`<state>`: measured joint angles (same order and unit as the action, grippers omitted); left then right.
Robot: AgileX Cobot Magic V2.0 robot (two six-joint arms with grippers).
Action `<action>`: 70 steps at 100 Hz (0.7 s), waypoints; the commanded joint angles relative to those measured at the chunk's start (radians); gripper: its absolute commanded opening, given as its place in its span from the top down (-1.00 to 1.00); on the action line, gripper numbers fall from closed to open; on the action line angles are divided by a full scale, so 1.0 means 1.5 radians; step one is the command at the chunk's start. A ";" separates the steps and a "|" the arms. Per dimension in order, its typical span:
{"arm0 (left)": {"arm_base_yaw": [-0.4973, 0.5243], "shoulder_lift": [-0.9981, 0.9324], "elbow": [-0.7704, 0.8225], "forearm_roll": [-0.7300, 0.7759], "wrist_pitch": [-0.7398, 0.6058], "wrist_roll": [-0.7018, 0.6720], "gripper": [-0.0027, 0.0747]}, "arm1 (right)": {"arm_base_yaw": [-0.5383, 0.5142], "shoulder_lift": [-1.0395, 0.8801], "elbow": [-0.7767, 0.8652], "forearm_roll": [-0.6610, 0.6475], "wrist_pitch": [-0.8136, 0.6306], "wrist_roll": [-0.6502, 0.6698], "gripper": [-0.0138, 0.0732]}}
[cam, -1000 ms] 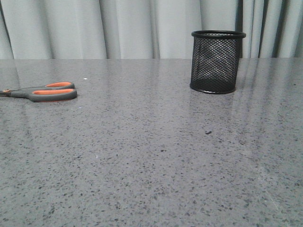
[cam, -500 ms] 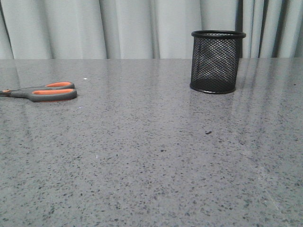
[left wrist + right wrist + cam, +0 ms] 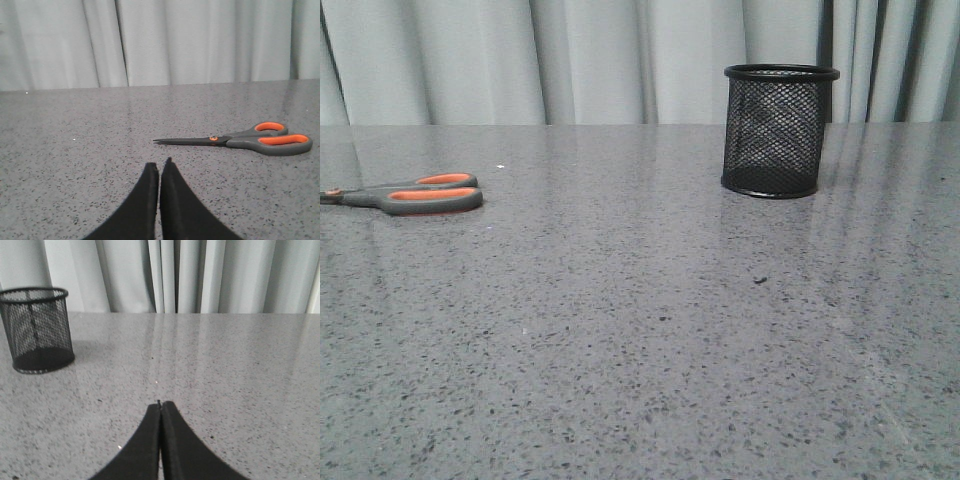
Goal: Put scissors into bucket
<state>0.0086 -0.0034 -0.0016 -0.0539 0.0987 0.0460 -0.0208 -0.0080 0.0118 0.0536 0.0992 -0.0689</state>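
Observation:
The scissors (image 3: 415,194), dark grey handles with orange linings, lie flat at the table's far left; their blades run off the left edge of the front view. They show whole in the left wrist view (image 3: 240,141), ahead and to the right of my left gripper (image 3: 160,164), which is shut and empty. The bucket (image 3: 779,130), a black wire-mesh cup, stands upright at the back right. It shows in the right wrist view (image 3: 37,329), ahead and to the left of my right gripper (image 3: 160,404), which is shut and empty. Neither gripper shows in the front view.
The grey speckled tabletop (image 3: 640,330) spans the front view. Pale grey curtains (image 3: 570,60) hang behind its far edge.

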 commanded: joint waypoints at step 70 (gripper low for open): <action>0.000 0.028 -0.149 -0.352 0.053 -0.006 0.99 | -0.005 0.060 -0.121 0.308 0.036 -0.002 0.79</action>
<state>0.0086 -0.0007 -0.1244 -0.6510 0.1684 0.0451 -0.0208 0.0148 -0.0823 0.5612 0.1544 -0.0689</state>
